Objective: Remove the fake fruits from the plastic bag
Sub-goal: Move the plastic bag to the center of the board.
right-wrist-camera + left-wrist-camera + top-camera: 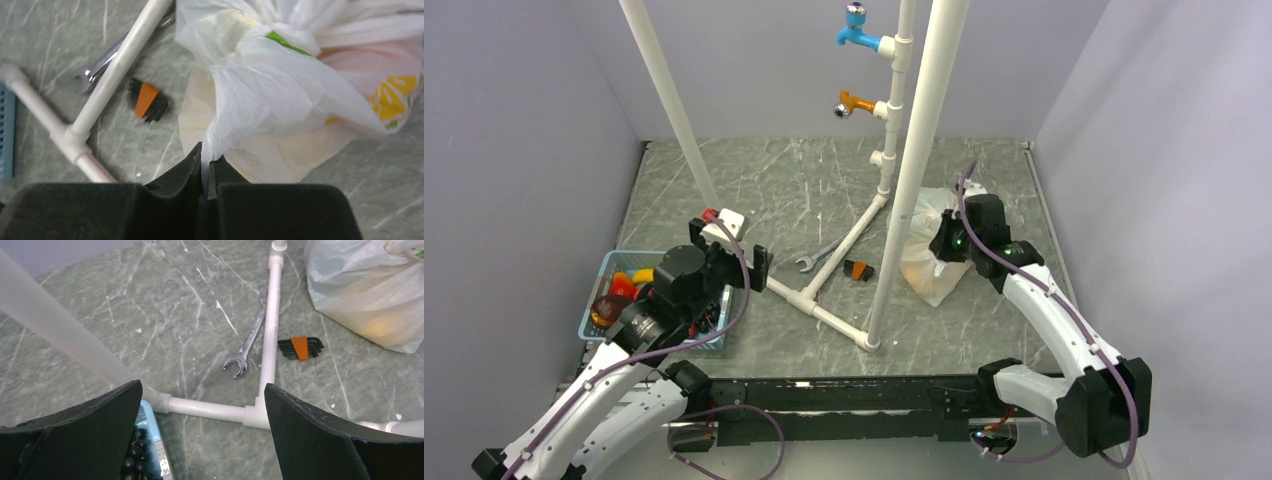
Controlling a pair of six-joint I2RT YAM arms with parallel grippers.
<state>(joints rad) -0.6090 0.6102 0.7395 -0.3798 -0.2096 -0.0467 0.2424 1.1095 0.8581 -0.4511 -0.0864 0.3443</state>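
My right gripper [206,169] clamped a fold of the plastic bag [270,95] near the table's [754,190] right edge; my left gripper [202,390] stood spread wide.

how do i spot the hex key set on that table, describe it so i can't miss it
Start at the white pipe frame's base lying flat in the middle of the table. On the side of it that faces the plastic bag lies the hex key set, a small fan of black keys in an orange holder. The silver wrench lies on the pipe's other side.
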